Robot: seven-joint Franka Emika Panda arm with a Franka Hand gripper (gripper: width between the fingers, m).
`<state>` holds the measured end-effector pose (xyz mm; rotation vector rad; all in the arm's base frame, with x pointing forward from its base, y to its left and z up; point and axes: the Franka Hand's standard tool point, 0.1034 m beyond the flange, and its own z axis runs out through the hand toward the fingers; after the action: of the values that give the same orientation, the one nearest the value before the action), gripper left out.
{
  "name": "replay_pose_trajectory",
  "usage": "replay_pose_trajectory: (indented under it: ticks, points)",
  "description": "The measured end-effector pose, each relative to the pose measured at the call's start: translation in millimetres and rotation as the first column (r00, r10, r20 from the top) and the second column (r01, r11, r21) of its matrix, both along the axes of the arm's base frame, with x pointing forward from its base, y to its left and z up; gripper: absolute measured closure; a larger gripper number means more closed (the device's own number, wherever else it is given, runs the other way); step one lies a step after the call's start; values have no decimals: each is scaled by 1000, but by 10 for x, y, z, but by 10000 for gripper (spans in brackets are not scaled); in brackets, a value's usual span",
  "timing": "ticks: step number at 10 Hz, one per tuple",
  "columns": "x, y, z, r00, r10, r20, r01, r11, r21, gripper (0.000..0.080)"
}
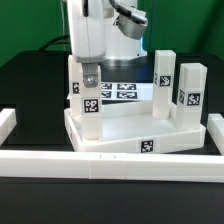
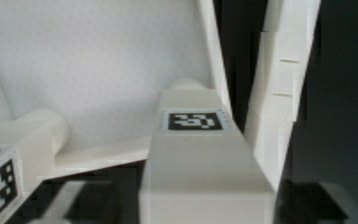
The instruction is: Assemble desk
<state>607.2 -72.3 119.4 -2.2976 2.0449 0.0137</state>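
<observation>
At the top's near corner on the exterior view's left, a leg (image 1: 88, 97) stands upright in its socket, and the gripper (image 1: 88, 68) sits directly over the leg's upper end. The top (image 1: 120, 133) lies flat with its shallow side up. Two more legs (image 1: 165, 70) (image 1: 191, 88) stand upright at the top's corners on the exterior view's right. The marker board (image 1: 120, 91) lies behind the top. A rail (image 1: 100, 162) runs along in front of the top.

Step in hand, as judged: seating this leg in its corner socket. Four legs are up, so the task looks well advanced; the fourth is partly hidden behind the near-left leg.

Arm pose: the arm (image 1: 100, 30) hangs vertically above the top's left side, wrist pointing straight down along the leg's axis.

Gripper state: the fingers stand out against the leg's white end. Whether they clamp the leg or stand clear of it cannot be told.

From the wrist view, the leg (image 2: 202, 160) fills the centre, its side tag (image 2: 197, 122) in view. The top's inner face (image 2: 87, 70) lies behind it. The fingers show, blurred, on both sides of the leg.

Next move, as judged: confirm that the leg is fully seated and square to the top. If it is not, re-grip near the upper end and turn it home. If it is, release it and lift straight up, clear of the leg, without tipping it.
</observation>
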Motion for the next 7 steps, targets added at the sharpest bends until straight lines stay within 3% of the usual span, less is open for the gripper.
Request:
replay_pose_trajectory:
  ticks: [1,2,3,7]
  points:
    - [-11,9,-1,999,33,-16,-33,999,5,213]
    - [1,13,13,997,70,-14,-70,998,6,213]
    - [5,22,16,989,147,-6,-147,989,4,163]
    - [-4,19,8,933,359,7,-359,933,-7,151]
